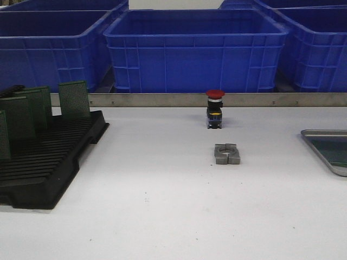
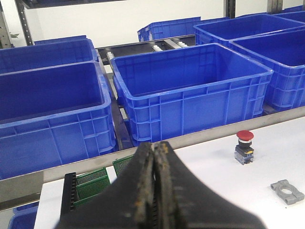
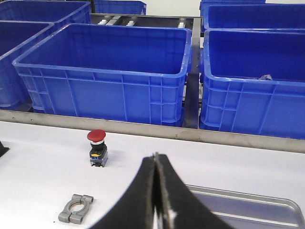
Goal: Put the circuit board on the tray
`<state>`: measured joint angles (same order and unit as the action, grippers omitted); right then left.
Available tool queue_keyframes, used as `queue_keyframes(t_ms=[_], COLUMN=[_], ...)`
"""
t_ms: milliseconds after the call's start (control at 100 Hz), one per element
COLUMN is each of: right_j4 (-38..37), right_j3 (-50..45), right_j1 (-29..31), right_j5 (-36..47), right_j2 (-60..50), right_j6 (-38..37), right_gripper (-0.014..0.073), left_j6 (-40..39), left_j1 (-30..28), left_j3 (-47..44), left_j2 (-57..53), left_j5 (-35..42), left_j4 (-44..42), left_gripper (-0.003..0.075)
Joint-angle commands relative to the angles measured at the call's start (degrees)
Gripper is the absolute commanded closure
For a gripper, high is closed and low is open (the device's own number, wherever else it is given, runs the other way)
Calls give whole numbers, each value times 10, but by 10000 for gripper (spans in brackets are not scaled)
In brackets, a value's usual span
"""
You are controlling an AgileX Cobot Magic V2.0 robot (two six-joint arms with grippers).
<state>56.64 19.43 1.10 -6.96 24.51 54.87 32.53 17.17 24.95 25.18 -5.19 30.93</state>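
Both hands' black fingers pressed together, left hand point(image 2: 154, 191), right hand point(image 3: 156, 200), shallow silver tray point(image 3: 248, 205), green perforated boards point(image 1: 74, 99).

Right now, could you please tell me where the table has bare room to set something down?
The widest bare stretch is the near table, in front of the grey clamp. There is also room between the black rack and the red push-button. The left edge, by the rack's circuit boards, is crowded; the tray takes the right.
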Motion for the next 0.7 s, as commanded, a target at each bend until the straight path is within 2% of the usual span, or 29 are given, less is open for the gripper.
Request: queue_keyframes(t_ms=[0, 170, 230, 290, 410, 450, 690], right_j4=[8, 8, 8, 8, 8, 8, 8], right_j3=[15, 15, 15, 15, 15, 15, 15], right_j1=[1, 1, 1, 1, 1, 1, 1], right_j5=[32, 32, 32, 32, 32, 32, 31], right_j2=[1, 1, 1, 1, 1, 1, 1], right_j6=[7, 7, 7, 7, 7, 7, 7], right_gripper=[662, 662, 662, 662, 662, 662, 662], left_j6=[-5, -5, -21, -97, -301, -344, -350], left_j1=[-1, -1, -1, -1, -2, -4, -47], left_j3=[16, 16, 16, 15, 14, 11, -40], left_j2=[2, 2, 2, 2, -11, -19, -63], left_j5=[40, 61, 66, 71, 69, 70, 70], left_j4=[7, 3, -29, -94, -309, -344, -349], left_gripper=[738, 738, 738, 738, 738, 738, 738])
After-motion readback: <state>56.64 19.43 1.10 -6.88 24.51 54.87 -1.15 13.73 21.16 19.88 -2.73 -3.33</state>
